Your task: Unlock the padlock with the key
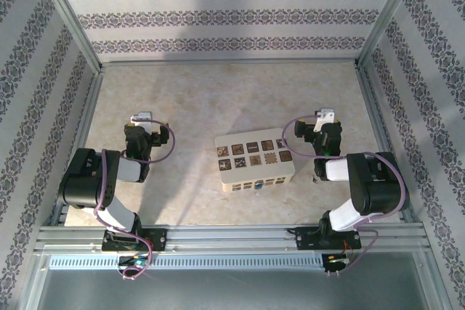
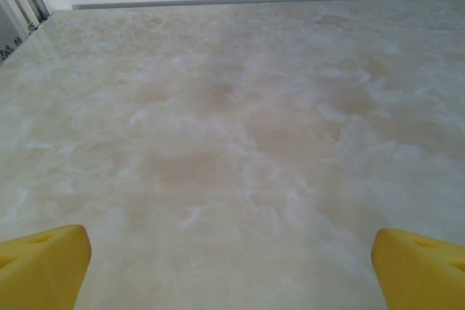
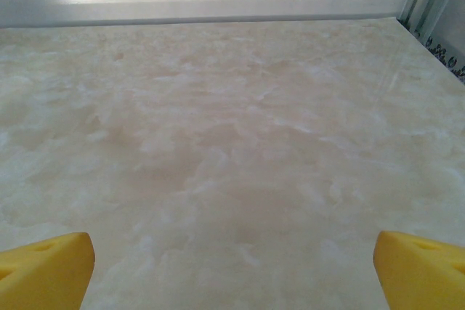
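A tiny blue-and-silvery item, apparently the padlock (image 1: 259,186), sits on the front face of the cream box (image 1: 254,163) in the middle of the table. No key can be made out. My left gripper (image 1: 143,118) is left of the box and points at the far wall. In the left wrist view the left gripper (image 2: 232,270) is open, its yellow fingertips (image 2: 43,263) wide apart over bare marbled table. My right gripper (image 1: 325,116) is right of the box and, seen from the right wrist, the right gripper (image 3: 232,270) is open too, with nothing between the fingertips (image 3: 418,266).
The cream box carries dark patterned tiles on its top. Patterned walls with metal posts (image 1: 69,16) close in the table on three sides. A metal rail (image 1: 232,236) runs along the near edge by the arm bases. The marbled tabletop (image 1: 218,99) stretches beyond both grippers.
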